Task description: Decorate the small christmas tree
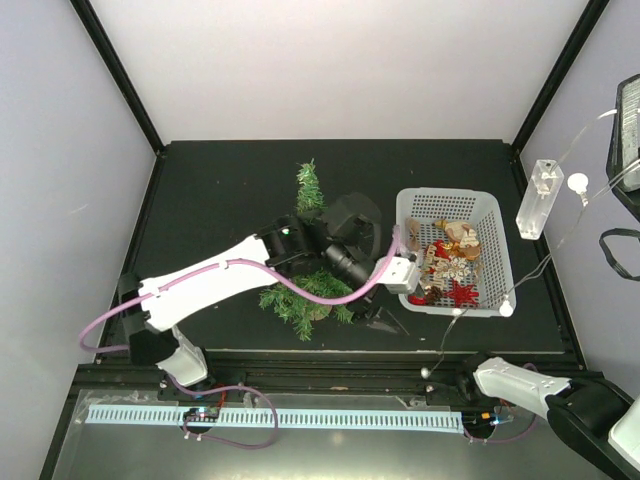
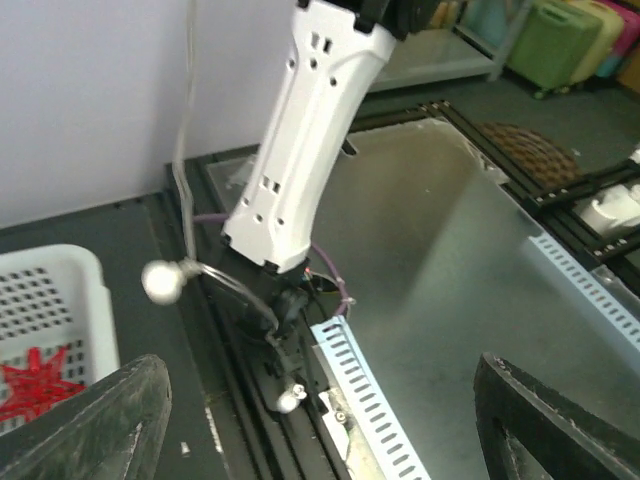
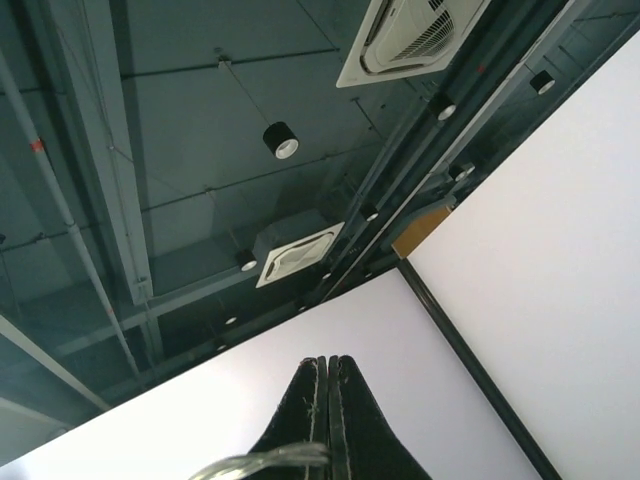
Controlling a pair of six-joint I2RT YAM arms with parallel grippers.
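Tree (image 1: 308,195) looks undecorated; ornaments (image 1: 452,268) sit in basket (image 1: 441,193) beside L tool (image 1: 385,322), agape, empty. R tool (image 3: 326,420) closed.

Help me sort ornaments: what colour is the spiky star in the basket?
Red; the spiky star shows best in the top external view.

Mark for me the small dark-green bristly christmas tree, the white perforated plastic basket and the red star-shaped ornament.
small dark-green bristly christmas tree (image 1: 296,305), top view, lower branches on the near side.
white perforated plastic basket (image 1: 450,206), top view, far wall.
red star-shaped ornament (image 1: 463,293), top view, its centre.
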